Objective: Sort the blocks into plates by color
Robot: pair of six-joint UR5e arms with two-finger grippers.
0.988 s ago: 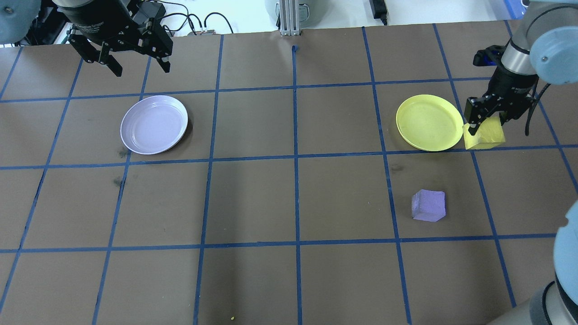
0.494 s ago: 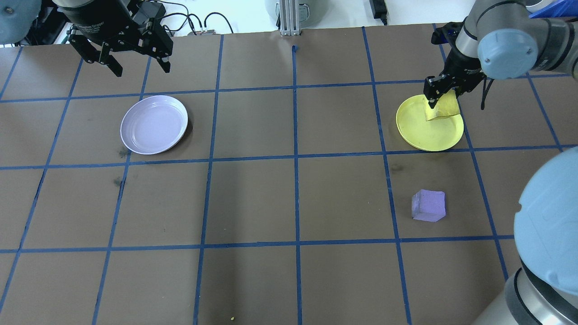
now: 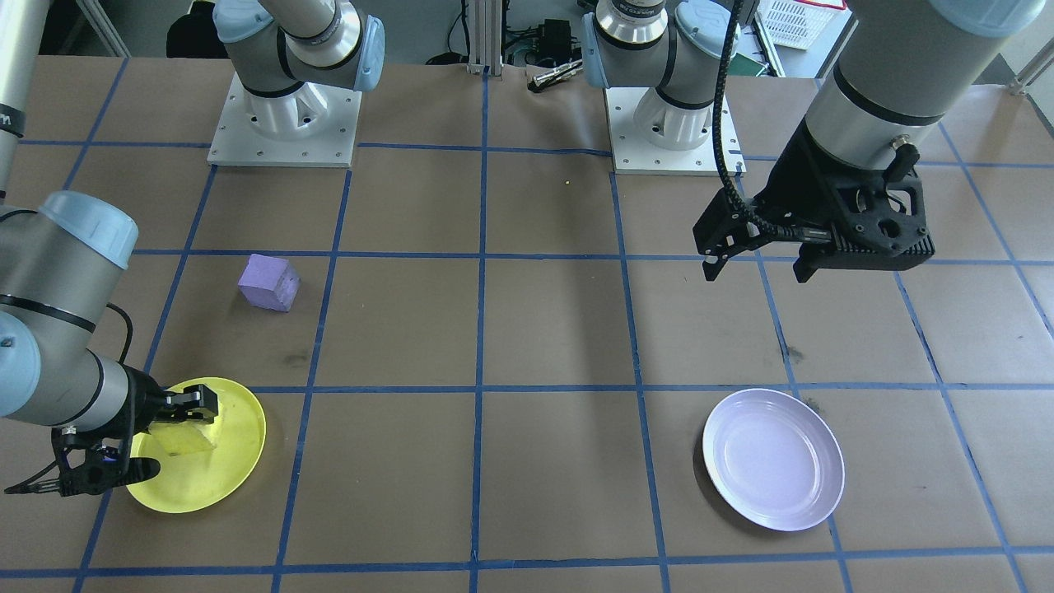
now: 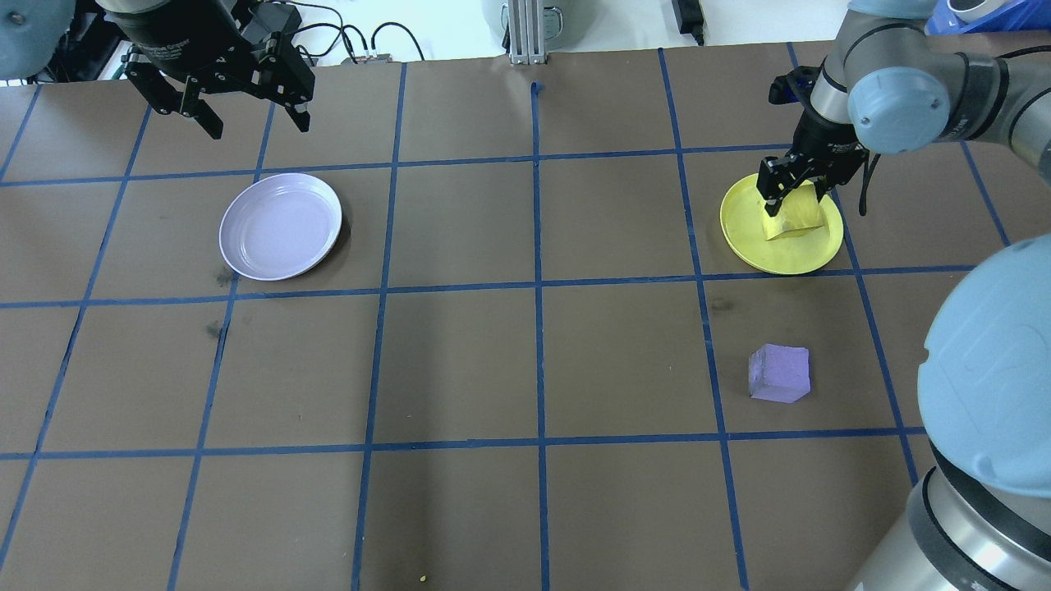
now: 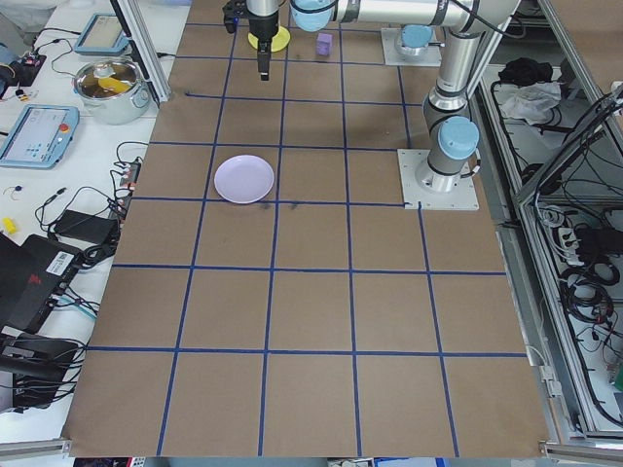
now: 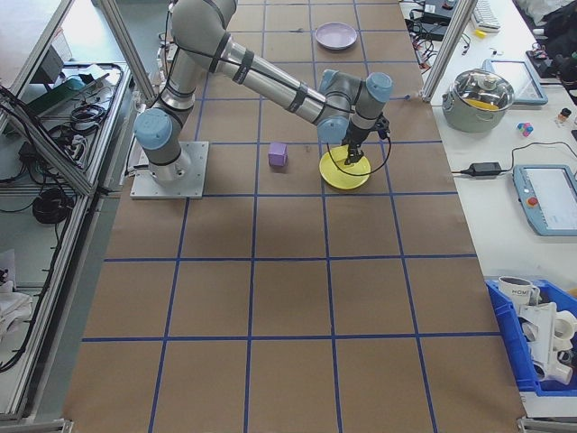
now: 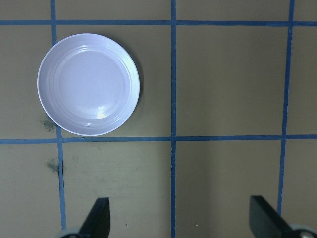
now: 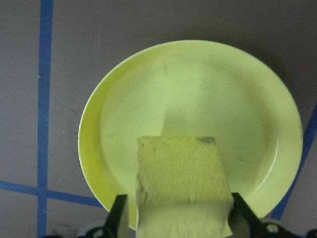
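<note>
my right gripper (image 4: 790, 190) is clamping the yellow block (image 4: 795, 212) over the yellow plate (image 4: 751, 242) | my left gripper (image 4: 246, 115) is hanging spread, holding nothing, beyond the lavender plate (image 4: 280, 226) | purple block (image 4: 779, 373) is sitting on the table (image 4: 525, 369)

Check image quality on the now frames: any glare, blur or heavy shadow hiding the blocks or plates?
Overhead: sharp, even light; the lavender plate casts a thin shadow on its right, purple block clear. Right wrist: yellow block large and slightly soft between the fingers, its shadow on the yellow plate. Left wrist: small highlight on the plate, fingertips dark. Exterior left: both blocks tiny.
</note>
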